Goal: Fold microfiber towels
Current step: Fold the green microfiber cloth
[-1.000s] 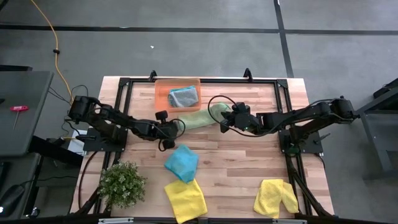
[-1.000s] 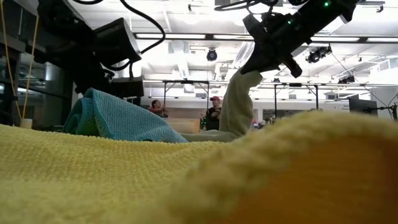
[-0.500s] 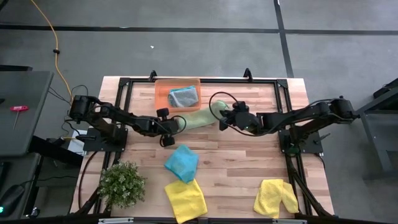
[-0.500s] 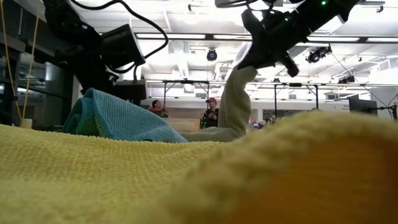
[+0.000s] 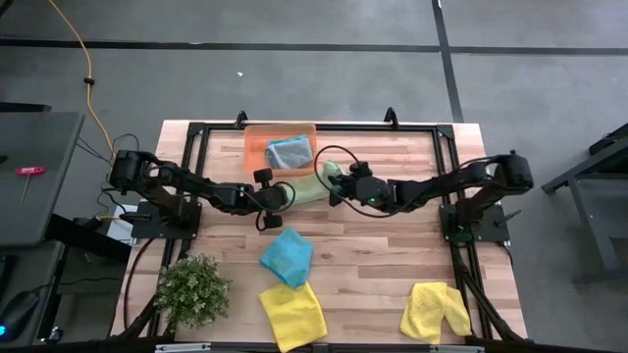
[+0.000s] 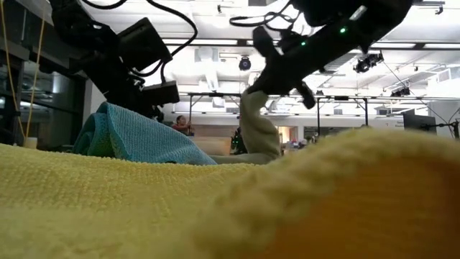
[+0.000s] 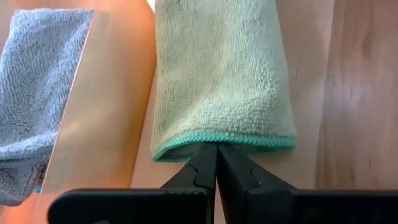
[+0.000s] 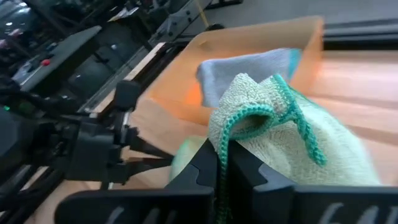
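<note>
A light green towel (image 5: 310,186) with a teal hem stretches between my two grippers, just in front of the orange tray (image 5: 257,147). My left gripper (image 5: 282,196) is shut on its left end and my right gripper (image 5: 335,180) on its right end. In the low view that right end (image 6: 256,122) hangs from the right gripper and the lower part rests on the table. A grey towel (image 5: 290,152) lies in the tray. A teal towel (image 5: 287,257) and two yellow towels (image 5: 292,314) (image 5: 435,312) lie nearer the front edge. My left gripper pinches the green towel's teal-hemmed end edge (image 7: 214,144), about at its middle, between its two fingertips, coming slantwise down from the table's left. The towel runs on away from the fingers, lying along them. My right gripper pinches a bunched, hemmed edge (image 8: 231,127) at the towel's other end between its two fingers, coming from the table's right, nearly level. That end is lifted clear; the cloth droops slack below it to the table.
The orange tray's wall (image 7: 118,93) stands right beside the green towel, with the grey towel (image 7: 37,93) inside. A small green plant (image 5: 191,289) stands at the front left. Bare wood lies between the grippers and the front towels.
My right gripper has moved toward the table's left and somewhat down, carrying the green towel's right end toward the left gripper. The towel now spans a shorter stretch and droops more; its left end has shifted slightly toward the table's right and back with the left gripper. Both grippers have stayed shut.
</note>
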